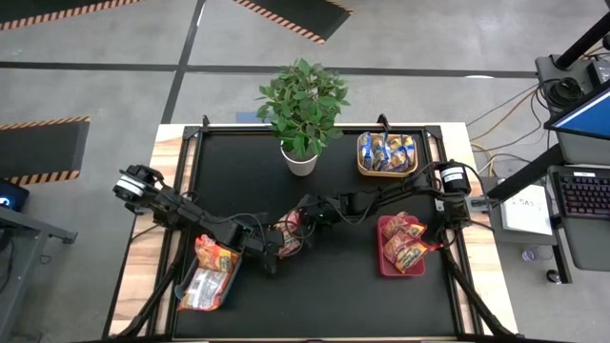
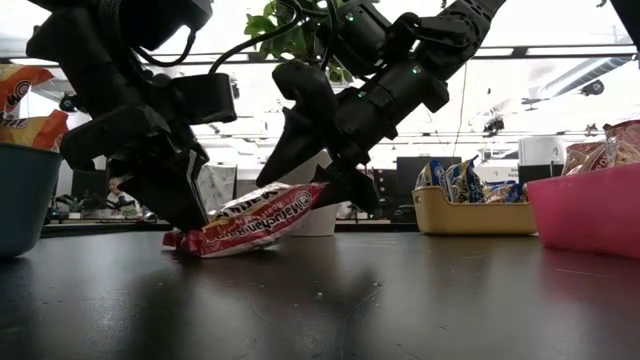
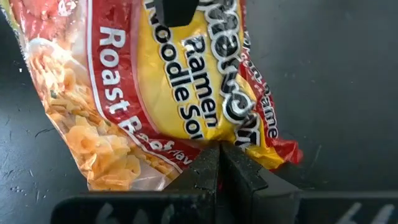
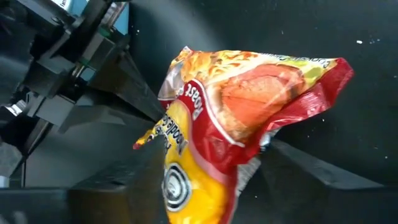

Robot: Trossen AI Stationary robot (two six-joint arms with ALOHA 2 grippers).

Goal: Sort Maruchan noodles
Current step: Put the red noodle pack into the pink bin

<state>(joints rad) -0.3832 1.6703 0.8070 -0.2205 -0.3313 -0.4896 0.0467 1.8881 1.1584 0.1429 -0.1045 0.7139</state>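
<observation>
A: Both arms reach in low over the black table point(image 1: 381, 295) and meet near its middle. The left gripper point(image 2: 185, 222) comes in from the left edge, tipped steeply down, its fingers pressed together on the near-left end of a red ramen packet point(image 2: 250, 222).

B: We see the same from the left wrist: the two dark fingers point(image 3: 219, 171) meet with no gap, pinching the packet's crimped edge. The right gripper point(image 2: 335, 185) slants down from the right, and its fingers stand spread on either side of the packet's other end (touching or just clear, we cannot tell).

A: Where the packet lies?

B: Mid-table, between the two grippers, left of the red bin point(image 1: 386, 259) and nearer us than the potted plant point(image 1: 303, 110). One end sits on the table, the other is lifted.

A: Its long axis runs left to right in the low view, low at the left gripper, rising toward the right one. Printed face is up; we read "Roast Beef" from the left wrist.

B: Hidden things: from above the arms cover most of the packet. The blue bin point(image 2: 25, 205) at left is cut by the frame edge in the low view. The tan tray point(image 1: 387, 152) holds blue packets right of centre; orange packets fill the blue bin.
</observation>
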